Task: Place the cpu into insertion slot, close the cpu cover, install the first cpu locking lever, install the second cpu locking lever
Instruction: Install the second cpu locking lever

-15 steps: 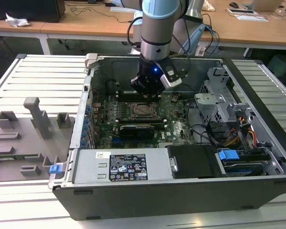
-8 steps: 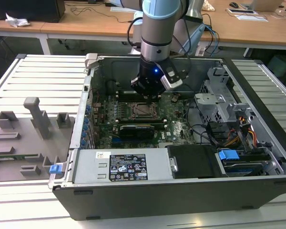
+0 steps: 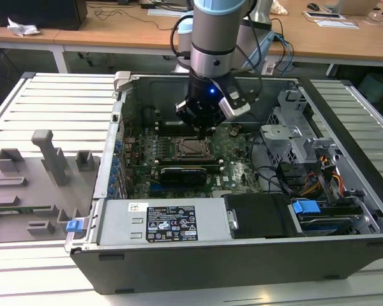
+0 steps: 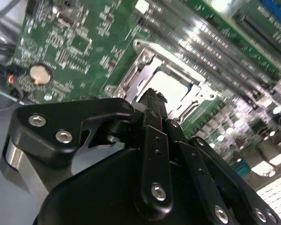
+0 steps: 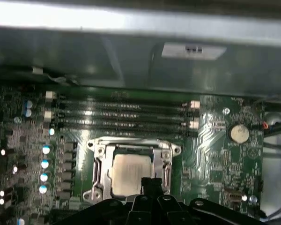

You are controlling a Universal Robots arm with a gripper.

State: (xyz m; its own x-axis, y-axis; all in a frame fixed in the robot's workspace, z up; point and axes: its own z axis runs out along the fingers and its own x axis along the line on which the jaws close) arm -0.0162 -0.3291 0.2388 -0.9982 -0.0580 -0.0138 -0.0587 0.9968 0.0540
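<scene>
The gripper (image 5: 152, 183) is hanging just above the socket's near edge, and in both wrist views its black fingertips (image 4: 152, 99) are pressing together into one narrow tip with nothing between them, so I am judging it closed and empty. Right beyond that tip, the cpu (image 5: 131, 169) is sitting flat in the insertion slot (image 5: 99, 171), its pale metal top showing through the square window of the cpu cover (image 5: 130, 144), which is lying down over the chip, not standing open. So the placing looks done and the cover looks lowered; the step in hand is, by my reading, the locking levers, though I cannot tell from these pictures which lever is latched or where each thin bar is resting along the frame. In the exterior view the gripper (image 3: 201, 131) is hovering over the far side of the socket (image 3: 193, 148), with the arm (image 3: 212, 38) reaching down into the open case (image 3: 242, 255). The next move is calling for a fine, sideways push with the closed tip against a slim lever: catching it, pressing it down, and tucking it under its hook without sliding onto the chip. Around the socket, the memory slots (image 5: 122, 115) are running along one side, a round battery (image 5: 238, 133) is sitting well apart on the green board (image 5: 215, 154), and the black card (image 3: 185, 173) is lying just beside the socket in the exterior view.
</scene>
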